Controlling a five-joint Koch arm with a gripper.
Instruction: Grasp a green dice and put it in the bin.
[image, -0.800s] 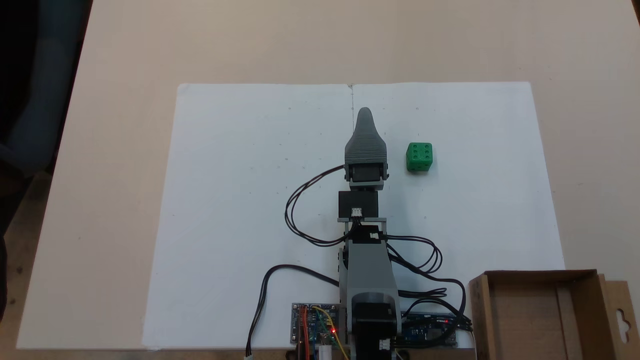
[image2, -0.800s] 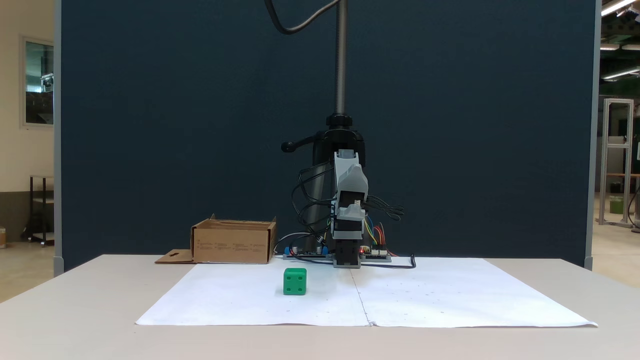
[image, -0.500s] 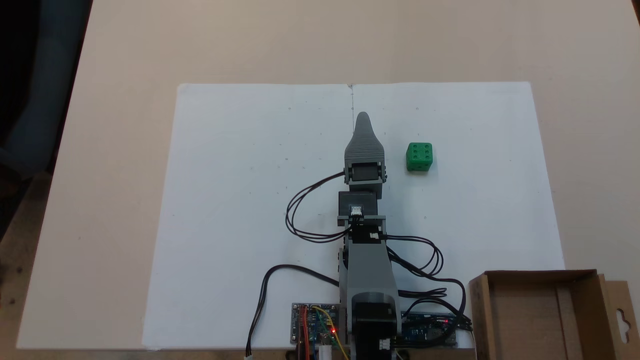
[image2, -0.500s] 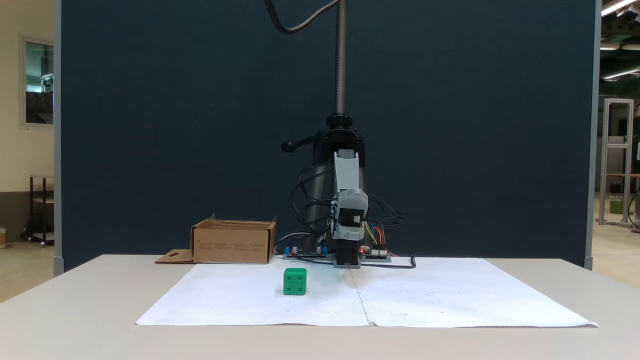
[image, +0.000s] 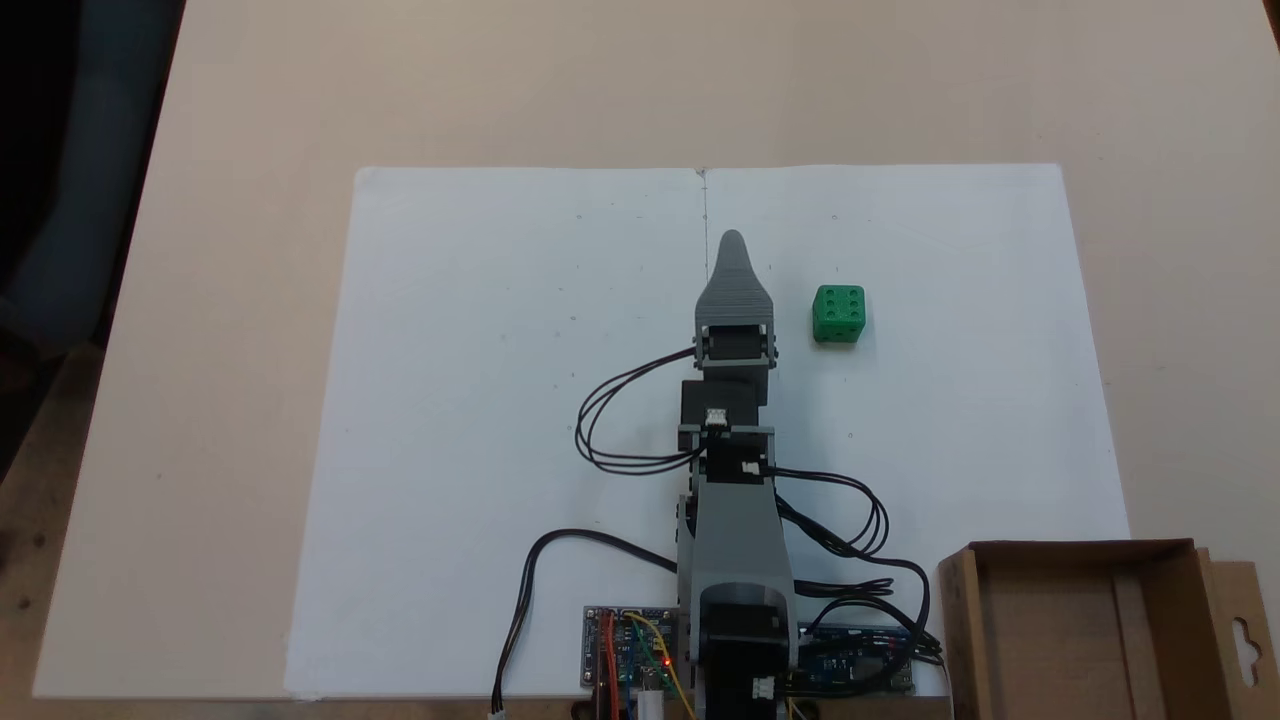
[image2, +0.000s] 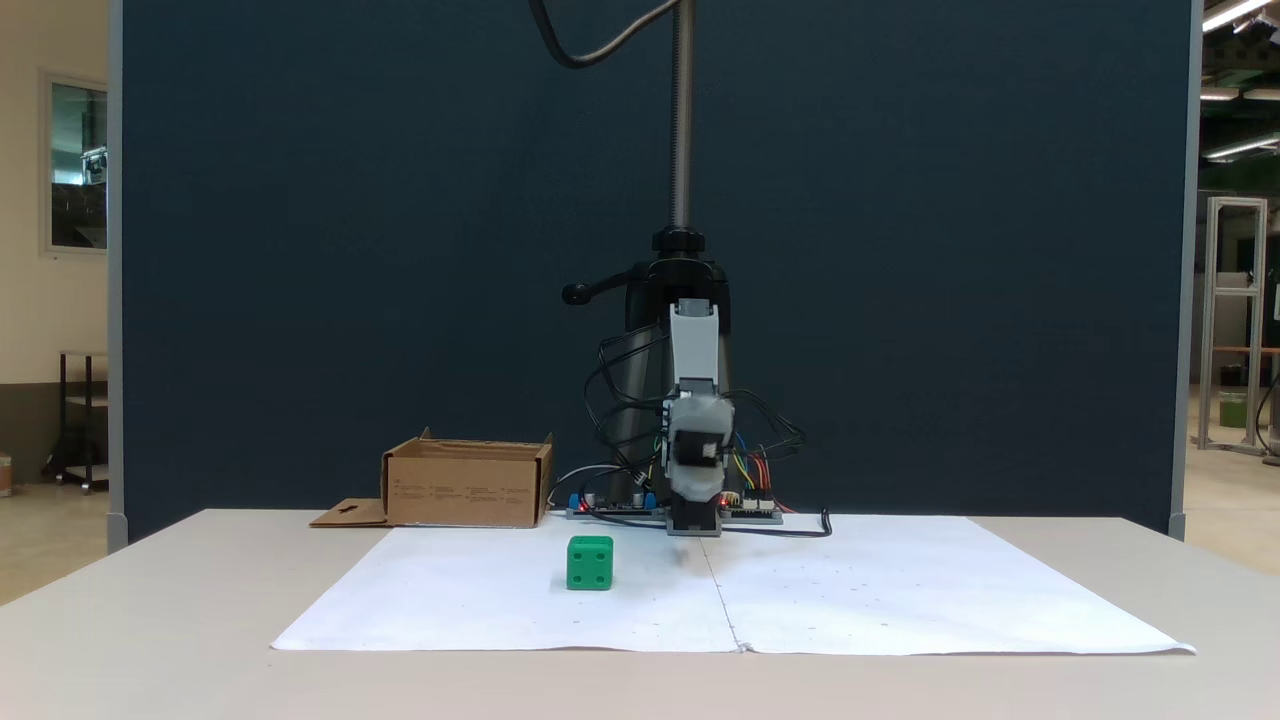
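One arm: a grey Koch arm reaches from the near edge of the white paper sheet (image: 480, 400) toward its middle, as the top-down fixed view shows it.
Gripper (image: 732, 240): seen from above as a single tapered grey shell ending in one tip; the jaws lie one behind the other, so whether they are apart or together cannot be told. It holds nothing.
Gripper, front fixed view (image2: 697, 488): blurred, low above the sheet, in front of the arm's base; the tips cannot be made out here either.
Green dice (image: 838, 314): rests on the paper, to the right of the gripper in the top-down view and apart from it; six pips face up.
Green dice, front fixed view (image2: 590, 562): sits on the sheet to the left of the arm, four pips facing the camera.
Bin (image: 1160, 560): a brown cardboard box at the lower right corner of the top-down view, cut off by the frame's lower edge; its hang-hole flap lies at the right.
Bin, front fixed view (image2: 465, 485): stands at the rear left of the table (image2: 150, 620), its interior hidden behind the front wall.
Circuit boards (image: 630, 655): beside the arm's base, partly covered by black cables (image: 610, 440).
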